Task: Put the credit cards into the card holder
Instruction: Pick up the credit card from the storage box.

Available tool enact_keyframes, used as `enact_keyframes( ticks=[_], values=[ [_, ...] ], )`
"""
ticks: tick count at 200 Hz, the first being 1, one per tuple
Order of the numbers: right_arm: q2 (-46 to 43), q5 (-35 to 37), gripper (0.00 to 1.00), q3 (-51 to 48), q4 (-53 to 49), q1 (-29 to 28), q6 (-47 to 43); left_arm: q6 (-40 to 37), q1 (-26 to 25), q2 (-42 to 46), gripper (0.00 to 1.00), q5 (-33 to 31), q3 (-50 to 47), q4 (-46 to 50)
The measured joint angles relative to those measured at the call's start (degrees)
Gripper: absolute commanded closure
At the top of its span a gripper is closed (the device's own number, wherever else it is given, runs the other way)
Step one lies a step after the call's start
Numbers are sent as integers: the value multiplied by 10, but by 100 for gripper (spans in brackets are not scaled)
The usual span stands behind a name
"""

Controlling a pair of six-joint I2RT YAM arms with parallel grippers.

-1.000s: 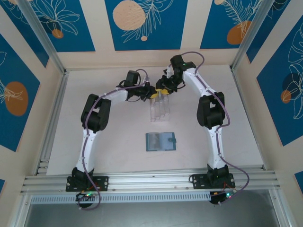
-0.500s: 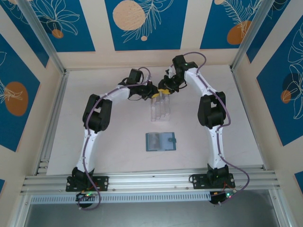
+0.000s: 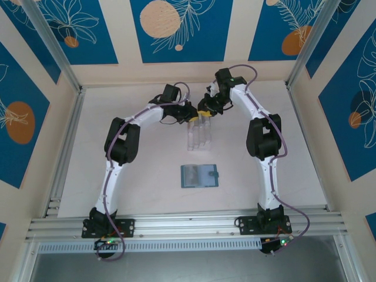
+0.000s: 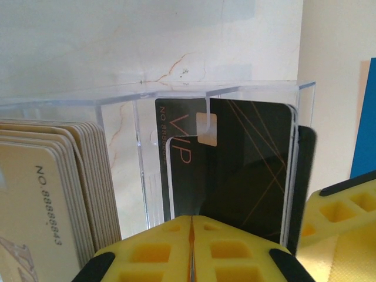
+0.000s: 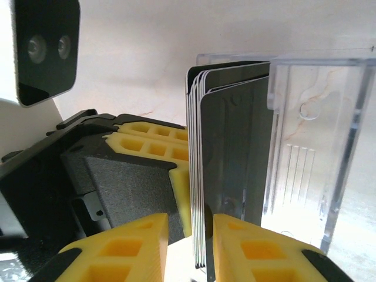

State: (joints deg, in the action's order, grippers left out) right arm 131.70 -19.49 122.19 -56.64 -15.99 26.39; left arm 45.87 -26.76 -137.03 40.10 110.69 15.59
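Observation:
The credit cards stand upright in a clear acrylic rack at the table's far middle. They look grey-black in the right wrist view. In the left wrist view the black cards stand beside a beige stack. My right gripper straddles several dark cards. Its right finger touches the outer card and its left finger stands a little off the stack. My left gripper is shut, its tips against the black cards from the other side. The teal card holder lies flat nearer the arms, untouched.
The rack's clear wall rises just right of the gripped stack. The left gripper's yellow fingers and black body sit close behind the cards. Aluminium rails border the table's left side.
My right gripper's jaws have narrowed around the dark cards. The left arm has shifted slightly rightward toward the rack, its jaws still shut. The card holder has not moved.

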Motion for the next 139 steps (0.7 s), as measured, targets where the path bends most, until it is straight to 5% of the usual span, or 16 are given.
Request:
enact_keyframes(
  ticks=[139],
  values=[
    [-5, -2, 92, -2, 2, 4, 0, -15, -3, -1, 91, -13, 8, 21]
  ],
)
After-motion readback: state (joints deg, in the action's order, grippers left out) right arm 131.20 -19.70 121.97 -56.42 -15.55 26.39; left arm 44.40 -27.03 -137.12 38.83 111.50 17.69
